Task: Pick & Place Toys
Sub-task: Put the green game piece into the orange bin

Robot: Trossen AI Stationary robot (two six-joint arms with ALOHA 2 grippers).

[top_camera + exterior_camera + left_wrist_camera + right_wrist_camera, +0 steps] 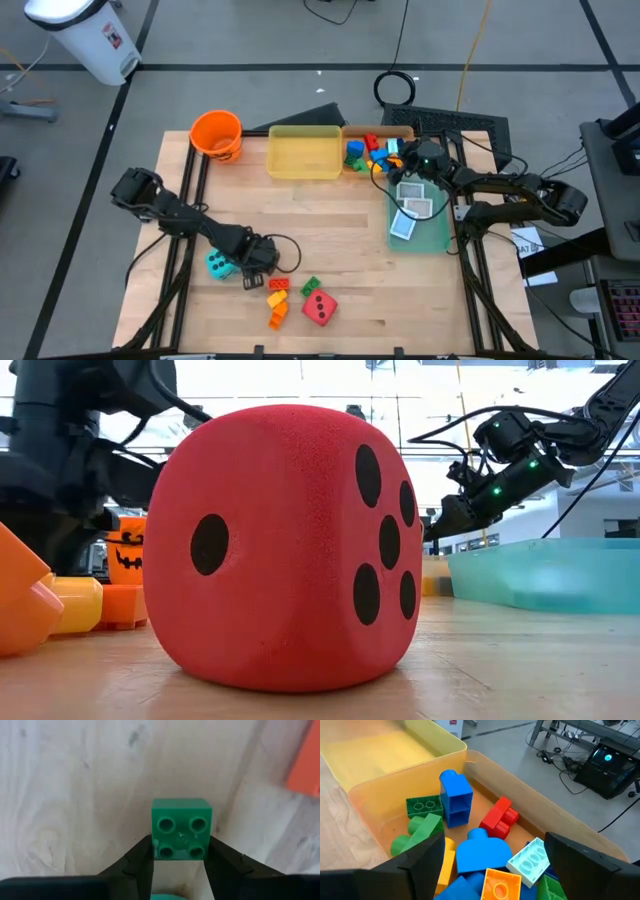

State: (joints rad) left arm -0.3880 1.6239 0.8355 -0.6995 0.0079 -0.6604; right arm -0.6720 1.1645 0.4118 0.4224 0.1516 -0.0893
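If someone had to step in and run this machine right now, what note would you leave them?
Left tool: holding a green brick just above the table, beside the cyan die.
Right tool: open, empty, hovering over the orange tray.
Done: a pile of bricks in the orange tray; cards on the green tray.
Left: green brick, cyan die, red die, and loose bricks near it. Yellow tray looks empty.

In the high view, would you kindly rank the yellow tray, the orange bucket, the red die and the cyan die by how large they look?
1. yellow tray
2. orange bucket
3. red die
4. cyan die, though the left arm partly covers it, so its rank against the red die is unsure.
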